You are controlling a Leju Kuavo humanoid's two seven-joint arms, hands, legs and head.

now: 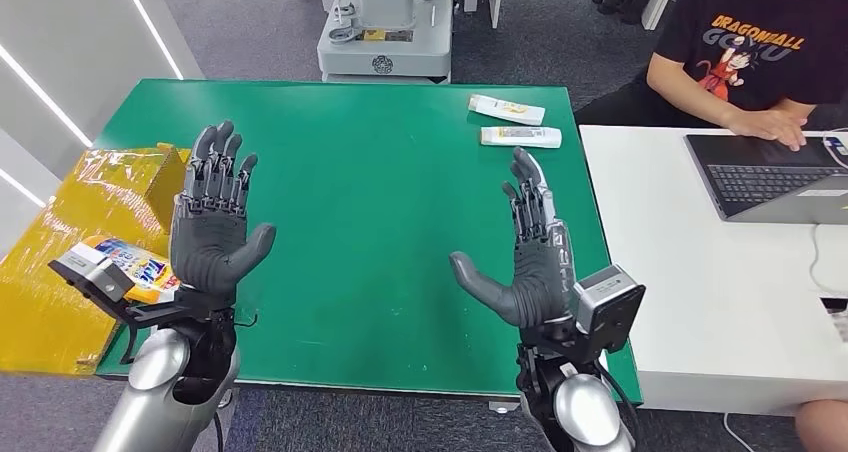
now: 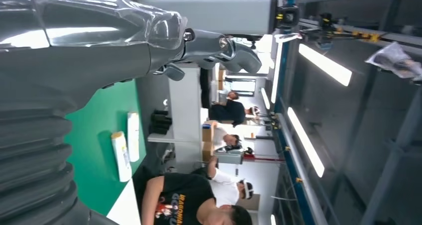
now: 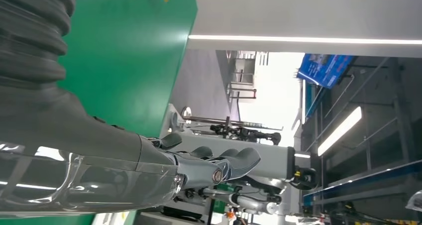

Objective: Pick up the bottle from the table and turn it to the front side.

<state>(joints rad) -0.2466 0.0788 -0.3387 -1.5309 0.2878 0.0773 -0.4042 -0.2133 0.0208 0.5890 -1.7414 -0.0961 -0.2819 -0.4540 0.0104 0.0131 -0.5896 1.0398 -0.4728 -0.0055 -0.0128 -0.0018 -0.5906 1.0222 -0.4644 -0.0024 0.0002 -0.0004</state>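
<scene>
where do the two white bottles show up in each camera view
Head view: two white bottles lie side by side at the far right corner of the green table.
Left wrist view: same pair on the green table, beyond the left hand.
Right wrist view: only partly in it, at the bottom edge.
Shared landmark: the green table.

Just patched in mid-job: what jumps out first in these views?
Both hands, left hand and right hand, are raised open above the green table, holding nothing. Two white bottles lie at its far right corner, near a person typing on a laptop.
</scene>
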